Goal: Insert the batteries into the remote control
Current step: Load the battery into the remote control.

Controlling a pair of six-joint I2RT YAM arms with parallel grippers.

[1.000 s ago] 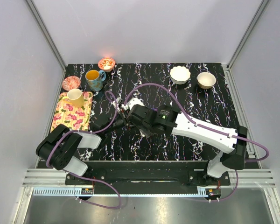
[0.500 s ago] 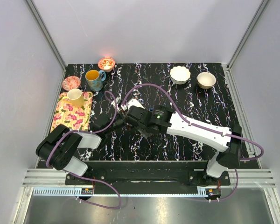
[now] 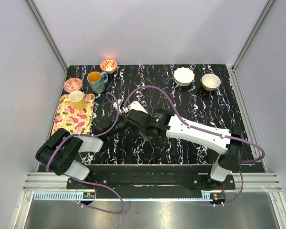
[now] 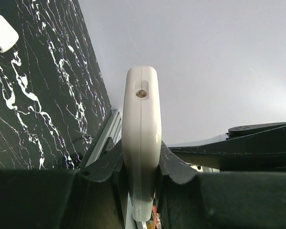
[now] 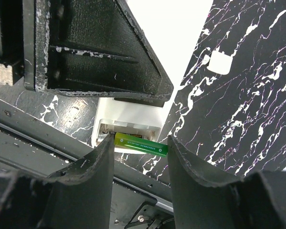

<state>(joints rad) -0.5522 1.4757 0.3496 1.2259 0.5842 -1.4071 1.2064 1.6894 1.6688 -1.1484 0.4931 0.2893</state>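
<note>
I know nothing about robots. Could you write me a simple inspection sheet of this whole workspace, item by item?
Surface: black table with white marbling.
Job's things: white remote control with its compartment open; green battery at the compartment's mouth; battery cover lying loose on the table.
Clutter: floral tray carrying a cream cup; blue mug; red-patterned bowl; red-patterned dish; scalloped white bowl; plain pale bowl.
Grippers: left gripper jaws clamped on the remote control; right gripper jaws holding the battery by its ends.
Cables: purple cables looping over both arms.
Surroundings: grey walls, metal frame.
</note>
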